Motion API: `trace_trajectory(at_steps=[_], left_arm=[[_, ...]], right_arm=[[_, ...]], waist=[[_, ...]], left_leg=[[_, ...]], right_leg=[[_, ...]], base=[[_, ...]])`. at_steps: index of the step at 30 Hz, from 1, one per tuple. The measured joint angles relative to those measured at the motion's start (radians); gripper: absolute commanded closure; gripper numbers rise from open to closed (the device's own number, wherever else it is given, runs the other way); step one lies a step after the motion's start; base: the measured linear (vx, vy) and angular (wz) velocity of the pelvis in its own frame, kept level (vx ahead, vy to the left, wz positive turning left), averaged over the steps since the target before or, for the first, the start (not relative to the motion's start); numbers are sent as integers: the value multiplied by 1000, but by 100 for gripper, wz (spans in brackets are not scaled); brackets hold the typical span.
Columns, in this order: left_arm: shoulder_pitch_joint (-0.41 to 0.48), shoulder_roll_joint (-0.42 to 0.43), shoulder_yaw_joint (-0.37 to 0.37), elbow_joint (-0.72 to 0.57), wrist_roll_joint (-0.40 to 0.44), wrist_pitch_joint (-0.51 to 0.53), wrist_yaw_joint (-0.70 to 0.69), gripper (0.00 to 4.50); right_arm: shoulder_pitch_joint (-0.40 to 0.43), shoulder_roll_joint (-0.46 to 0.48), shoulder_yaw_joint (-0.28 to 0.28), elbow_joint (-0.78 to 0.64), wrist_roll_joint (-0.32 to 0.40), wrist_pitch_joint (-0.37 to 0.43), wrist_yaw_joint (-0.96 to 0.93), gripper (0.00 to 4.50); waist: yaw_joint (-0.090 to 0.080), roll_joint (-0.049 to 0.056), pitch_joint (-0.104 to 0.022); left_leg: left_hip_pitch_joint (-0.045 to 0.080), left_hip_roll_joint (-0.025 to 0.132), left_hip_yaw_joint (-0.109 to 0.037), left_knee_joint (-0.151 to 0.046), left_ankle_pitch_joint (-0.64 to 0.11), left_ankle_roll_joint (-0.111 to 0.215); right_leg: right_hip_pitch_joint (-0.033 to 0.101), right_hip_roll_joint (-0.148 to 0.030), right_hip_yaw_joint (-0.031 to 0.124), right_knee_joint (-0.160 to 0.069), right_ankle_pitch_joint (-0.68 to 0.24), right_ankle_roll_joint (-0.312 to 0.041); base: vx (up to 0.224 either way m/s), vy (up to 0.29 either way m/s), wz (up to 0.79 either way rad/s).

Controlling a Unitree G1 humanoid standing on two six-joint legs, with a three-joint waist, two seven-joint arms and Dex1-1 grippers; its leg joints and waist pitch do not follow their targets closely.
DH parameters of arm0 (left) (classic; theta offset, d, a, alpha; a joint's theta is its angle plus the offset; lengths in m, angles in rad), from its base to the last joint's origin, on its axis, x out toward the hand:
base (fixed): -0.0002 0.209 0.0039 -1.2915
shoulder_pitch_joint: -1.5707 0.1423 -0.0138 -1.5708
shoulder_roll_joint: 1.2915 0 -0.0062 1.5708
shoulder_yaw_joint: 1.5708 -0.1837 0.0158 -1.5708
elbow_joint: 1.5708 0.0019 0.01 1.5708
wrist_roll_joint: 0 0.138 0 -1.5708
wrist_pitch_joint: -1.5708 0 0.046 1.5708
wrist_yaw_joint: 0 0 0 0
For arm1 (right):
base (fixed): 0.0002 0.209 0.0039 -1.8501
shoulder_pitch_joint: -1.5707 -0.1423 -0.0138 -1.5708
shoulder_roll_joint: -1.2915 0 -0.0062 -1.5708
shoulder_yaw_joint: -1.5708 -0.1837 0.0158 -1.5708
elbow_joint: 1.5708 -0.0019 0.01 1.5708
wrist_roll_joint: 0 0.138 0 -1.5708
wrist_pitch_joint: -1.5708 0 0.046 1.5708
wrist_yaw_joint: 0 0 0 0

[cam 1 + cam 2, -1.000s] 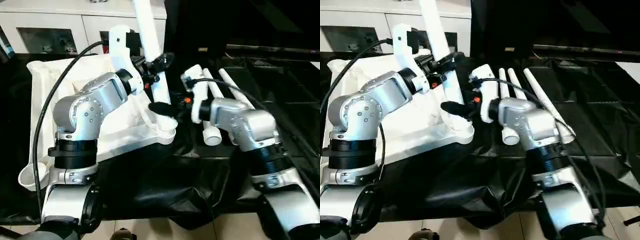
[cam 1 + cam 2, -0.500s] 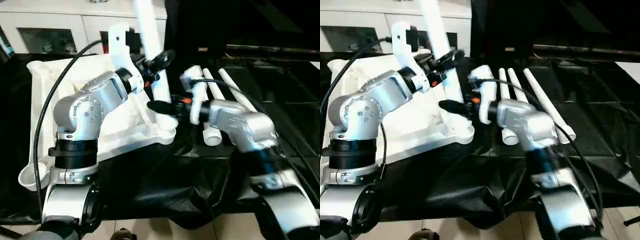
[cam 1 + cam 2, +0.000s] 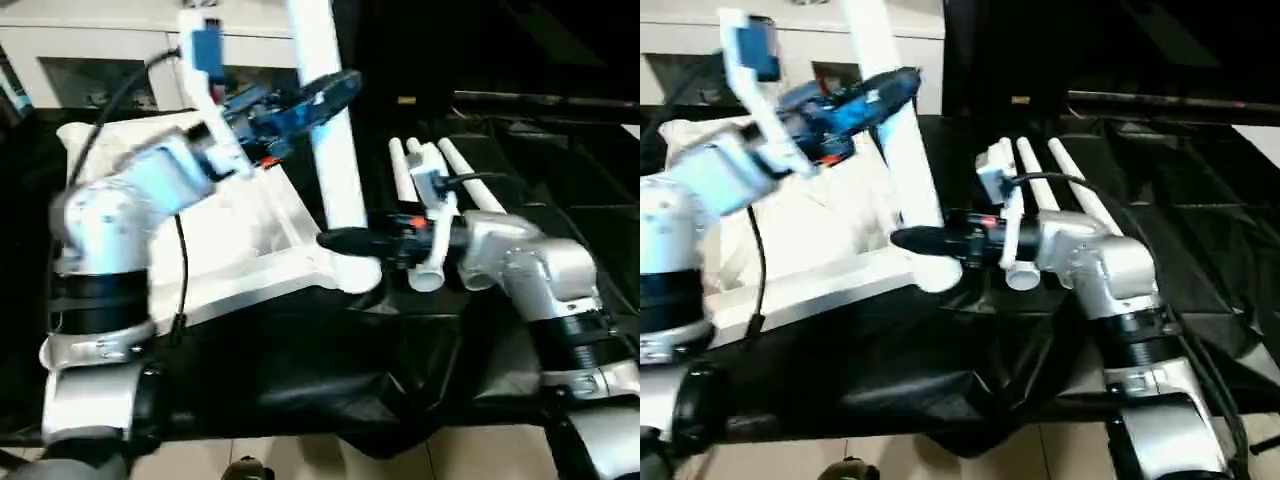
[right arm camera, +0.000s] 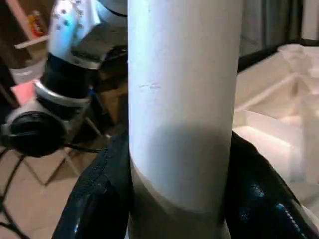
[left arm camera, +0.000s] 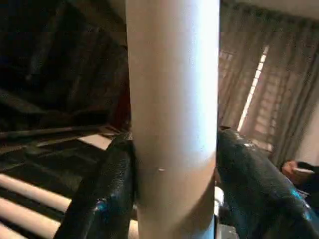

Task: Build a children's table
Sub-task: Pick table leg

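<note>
now that the right gripper (image 3: 345, 240) has closed low on the upright leg (image 3: 330, 130) above the tabletop's (image 3: 250, 270) corner socket, only that one grips it; the left gripper (image 3: 310, 95) has swung higher, ready for pressing home.

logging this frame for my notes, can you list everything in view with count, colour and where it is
tabletop: 1, white, lying underside up on the black-covered surface, toward the robot's left
upright leg: 1, white, held above the tabletop's near right corner socket by the right gripper
loose legs: 3, white, lying side by side on the black cover, to the right of the tabletop
black cover: 1, black, spread over the work surface, hanging over its near edge
cabinet: 1, white with glass doors, behind the tabletop
left gripper: 1, black fingers closing around the upright leg, high up
right gripper: 1, black fingers closed on the upright leg, low near the socket
forearms: 2, silver, one on each side
</note>
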Motion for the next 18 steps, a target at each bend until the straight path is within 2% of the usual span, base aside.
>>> trace_trajectory(at_steps=[3, 6, 15, 18], left_arm=[[2, 4, -15, 0, 4, -2, -8, 227], [6, 0, -24, 0, 8, -14, -17, 259], [13, -18, -24, 0, 8, -15, -16, 269], [13, -25, -18, 0, 8, -37, -5, 270]], right_arm=[[7, -10, 3, -8, 0, 0, 8, 258], [8, -15, 9, -12, -1, 0, 8, 258], [18, -22, 12, -21, -4, -3, 5, 258], [17, -10, 13, -18, -36, -53, -13, 258]], waist=[[2, 0, 0], [2, 1, 0], [1, 1, 0], [1, 1, 0]], left_leg=[[0, 0, 0, 0, 0, 0], [0, 0, 0, 0, 0, 0], [0, 0, 0, 0, 0, 0], [0, 0, 0, 0, 0, 0]], right_leg=[[0, 0, 0, 0, 0, 0], [0, 0, 0, 0, 0, 0], [0, 0, 0, 0, 0, 0], [0, 0, 0, 0, 0, 0]], base=[[0, 0, 0], [0, 0, 0], [0, 0, 0], [0, 0, 0]])
